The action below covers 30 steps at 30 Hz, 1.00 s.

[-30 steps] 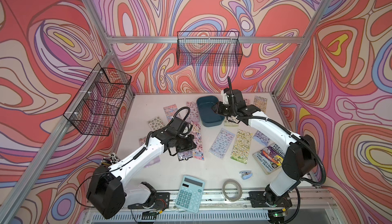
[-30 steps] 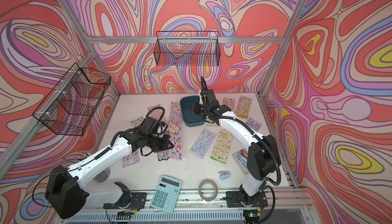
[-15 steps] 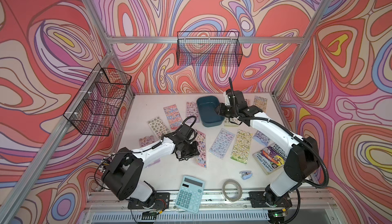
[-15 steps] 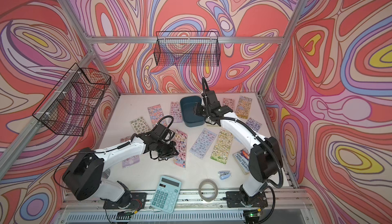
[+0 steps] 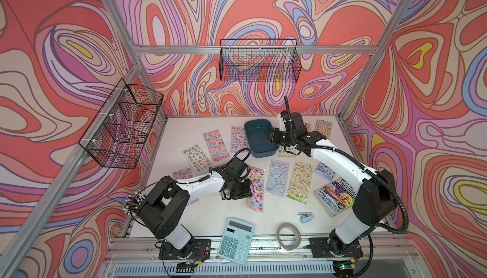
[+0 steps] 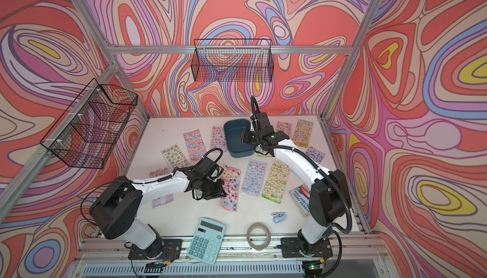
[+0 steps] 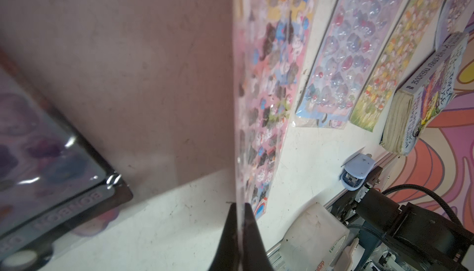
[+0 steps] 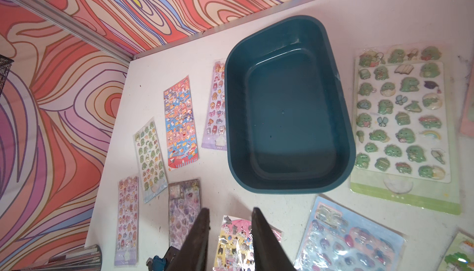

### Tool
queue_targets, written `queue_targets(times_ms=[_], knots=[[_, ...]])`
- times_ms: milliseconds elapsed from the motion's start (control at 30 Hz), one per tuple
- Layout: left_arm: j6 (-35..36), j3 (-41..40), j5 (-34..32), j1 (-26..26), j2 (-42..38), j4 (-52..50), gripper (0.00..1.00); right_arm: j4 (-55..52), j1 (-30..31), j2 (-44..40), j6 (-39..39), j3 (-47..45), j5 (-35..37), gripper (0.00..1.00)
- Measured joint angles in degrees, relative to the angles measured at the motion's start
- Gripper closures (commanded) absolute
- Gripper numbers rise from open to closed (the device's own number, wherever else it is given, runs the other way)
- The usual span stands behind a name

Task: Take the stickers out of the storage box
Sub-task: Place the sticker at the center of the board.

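Observation:
The storage box [image 5: 259,138] [image 6: 238,138], a dark teal tray, stands at the back middle of the table; the right wrist view shows the storage box [image 8: 287,108] with nothing inside. Several stickers sheets lie spread on the table around it. My left gripper [image 5: 246,187] [image 7: 239,205] is shut on the edge of a pink sticker sheet [image 5: 257,188] [image 7: 272,77] low over the table's middle. My right gripper [image 5: 271,137] [image 8: 230,210] hovers nearly shut at the box's right side with nothing between its fingers. A green dinosaur sheet [image 8: 402,118] lies beside the box.
A paperback book [image 5: 337,193] lies at the right. Along the front edge are a calculator [image 5: 235,239], a tape roll [image 5: 288,236] and a small blue stapler [image 5: 305,216]. Black wire baskets hang on the back wall [image 5: 259,63] and the left wall [image 5: 123,124].
My left arm has folded back and come down, carrying the pink sheet a little right and toward the front; sheets behind it now show. The right arm has barely moved.

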Motion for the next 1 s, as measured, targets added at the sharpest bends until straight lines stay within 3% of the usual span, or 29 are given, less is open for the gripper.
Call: queue_targets(times_ms=[233, 300, 500, 1000], knots=[[-0.28, 1.14, -2.05, 0.00, 3.17, -0.42, 0.98, 0.00, 0.00, 0.00, -0.22, 0.00, 0.04, 0.71], [-0.39, 2.16, -3.26, 0.00, 3.61, -1.53, 0.84, -0.04, 0.00, 0.00, -0.35, 0.00, 0.15, 0.71], [-0.39, 4.98, -7.28, 0.00, 3.63, -4.70, 0.69, -0.37, 0.00, 0.00, -0.61, 0.00, 0.39, 0.69], [1.11, 10.82, -15.98, 0.07, 1.14, -15.28, 0.65, -0.72, 0.00, 0.00, -1.40, 0.00, 1.27, 0.69]])
